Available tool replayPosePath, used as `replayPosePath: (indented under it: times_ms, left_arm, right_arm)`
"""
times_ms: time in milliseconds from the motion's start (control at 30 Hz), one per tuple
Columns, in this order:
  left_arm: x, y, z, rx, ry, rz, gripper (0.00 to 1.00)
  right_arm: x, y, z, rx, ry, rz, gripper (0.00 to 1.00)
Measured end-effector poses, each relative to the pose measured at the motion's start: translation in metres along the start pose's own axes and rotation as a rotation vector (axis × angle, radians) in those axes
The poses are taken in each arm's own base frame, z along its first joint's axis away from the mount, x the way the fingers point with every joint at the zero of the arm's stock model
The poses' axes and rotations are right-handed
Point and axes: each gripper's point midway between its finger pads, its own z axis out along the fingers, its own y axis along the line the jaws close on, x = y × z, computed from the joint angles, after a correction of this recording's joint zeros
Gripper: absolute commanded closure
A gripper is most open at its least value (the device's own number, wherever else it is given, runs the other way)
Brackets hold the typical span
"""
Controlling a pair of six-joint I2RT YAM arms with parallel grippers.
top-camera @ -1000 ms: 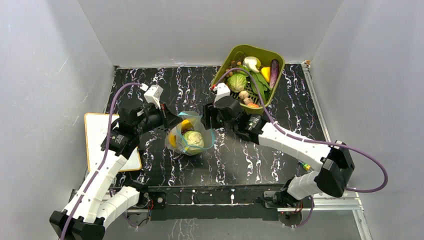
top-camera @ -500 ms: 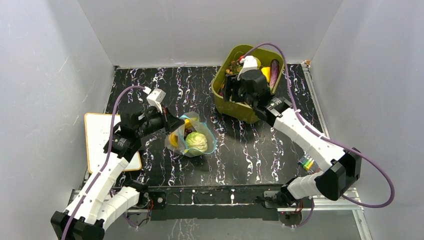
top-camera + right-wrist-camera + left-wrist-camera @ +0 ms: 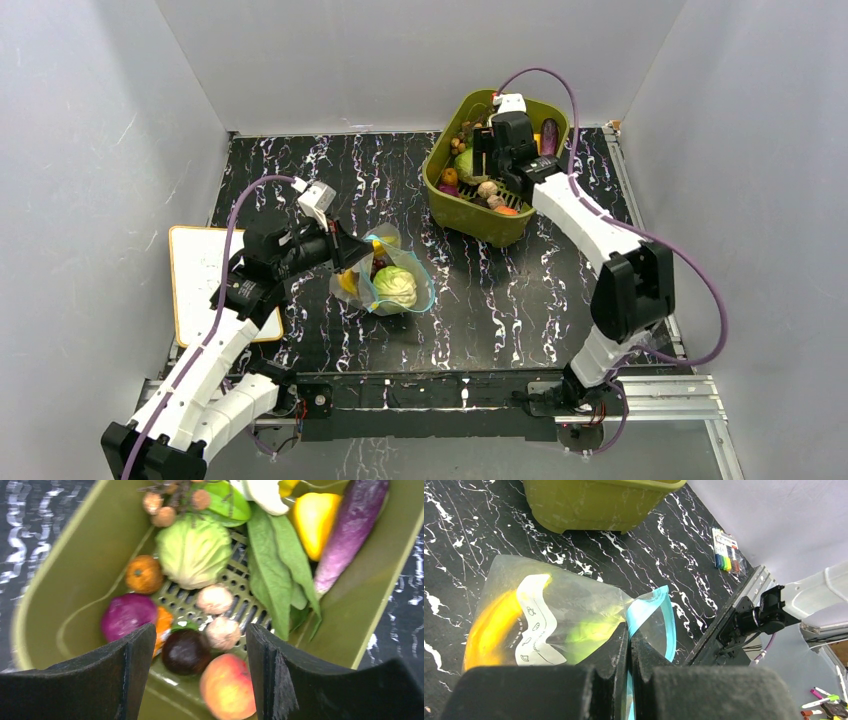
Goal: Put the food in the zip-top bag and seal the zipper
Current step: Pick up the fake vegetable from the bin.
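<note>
Near left: left gripper (image 3: 629,630) pinched fully shut on the zip-top bag (image 3: 385,283), clamped at the mouth rim, right on the zipper (image 3: 650,609). Judged purpose: it lifts one lip so the mouth gapes for loading.

The bag rests on the black marbled table (image 3: 500,310), centre-left, just right of that gripper. Inside: bagged cabbage (image 3: 395,287), a yellow banana (image 3: 347,282), and something dark behind them that is too small to name. The zipper is not sealed; its teal strip loops open round the mouth.

Left of the arm: white board (image 3: 195,265), no part in this step. Near right: pack of markers (image 3: 725,556) lying on the table.

Far right: olive-green tub (image 3: 470,217), well apart from the bag. Right gripper (image 3: 197,630) hovers over its inside, jaws spread wide, nothing between them. Directly beneath it are mushrooms (image 3: 215,599), a dark round fruit (image 3: 186,651) and a peach (image 3: 227,685). Farther in lie the tub cabbage (image 3: 192,550), an orange piece (image 3: 143,573), a green leaf (image 3: 272,565), a yellow pepper (image 3: 315,522) and an eggplant (image 3: 350,525).

Judgement: the step in hand is fetching the next piece. The jaws straddle the mushrooms and dark fruit, but a piece at the far end of the tub is the likely target. Most of the food is not yet bagged, and sealing is far off.
</note>
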Motion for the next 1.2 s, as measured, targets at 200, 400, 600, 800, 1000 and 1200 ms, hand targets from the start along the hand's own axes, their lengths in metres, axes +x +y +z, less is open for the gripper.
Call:
replayPosePath:
  times_ms: [200,400,600,800,1000,1200]
  left_arm:
    - [0.004,-0.003,0.001,0.012,0.004,-0.01,1.0]
    - [0.004,-0.001,0.001,0.004,0.001,0.003,1.0]
    - [0.003,0.001,0.0,-0.009,-0.002,0.009,1.0]
    - [0.003,0.001,0.0,-0.012,-0.004,0.001,1.0]
    - [0.004,0.002,0.0,-0.015,-0.001,-0.001,1.0]
    - [0.005,0.002,0.0,-0.016,0.005,-0.008,1.0]
  right_arm:
    - [0.008,-0.041,0.042,0.147,0.04,-0.106,0.45]
    - [0.002,-0.083,0.076,0.308,0.056,-0.187,0.47]
    - [-0.011,-0.116,0.1,0.454,0.036,-0.225,0.46]
    - [-0.02,-0.132,0.126,0.564,0.028,-0.247,0.45]
    - [-0.025,-0.14,0.143,0.637,0.019,-0.262,0.44]
    - [-0.011,-0.153,0.15,0.696,0.059,-0.305,0.43]
